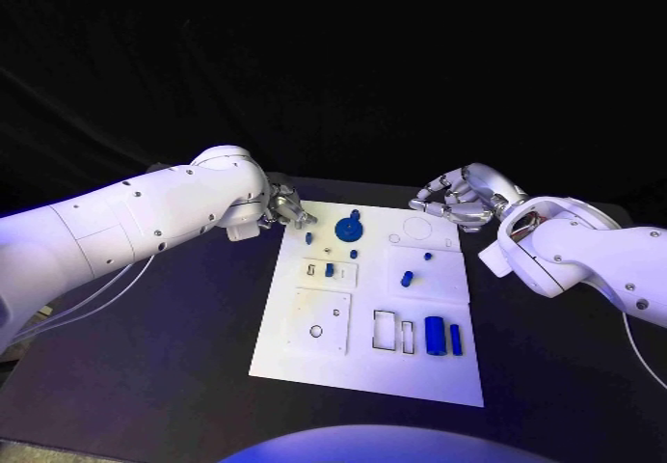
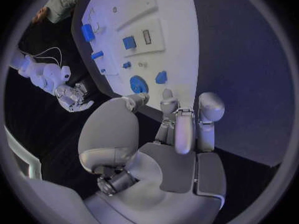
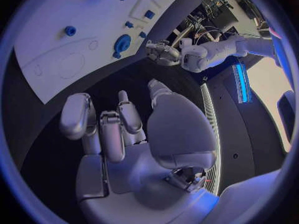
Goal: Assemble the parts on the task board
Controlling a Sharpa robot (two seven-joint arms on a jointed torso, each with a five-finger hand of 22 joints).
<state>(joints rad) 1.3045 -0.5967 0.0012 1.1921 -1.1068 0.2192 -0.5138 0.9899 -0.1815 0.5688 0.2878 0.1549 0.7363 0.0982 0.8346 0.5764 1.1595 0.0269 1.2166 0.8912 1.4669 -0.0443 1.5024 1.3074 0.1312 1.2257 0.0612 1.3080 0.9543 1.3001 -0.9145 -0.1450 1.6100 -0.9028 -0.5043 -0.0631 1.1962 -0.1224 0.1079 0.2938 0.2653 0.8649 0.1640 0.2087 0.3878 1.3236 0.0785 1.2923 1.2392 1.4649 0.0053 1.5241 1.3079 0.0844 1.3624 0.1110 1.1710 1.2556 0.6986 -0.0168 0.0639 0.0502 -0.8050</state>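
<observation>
The white task board lies in the middle of the table. A round blue disc part sits near its far edge, with small blue parts scattered mid-board. Two blue cylinders stand side by side near the board's right edge. My left hand hovers just off the far left corner, fingers loosely bent, holding nothing. My right hand hovers off the far right corner, also holding nothing. The left wrist view shows my left hand over the board's edge by the disc. In the right wrist view, my right hand faces the board.
The black table surrounds the board on all sides. Outlined recesses and a rectangular slot mark the board's near half. A white cable hangs under my left arm.
</observation>
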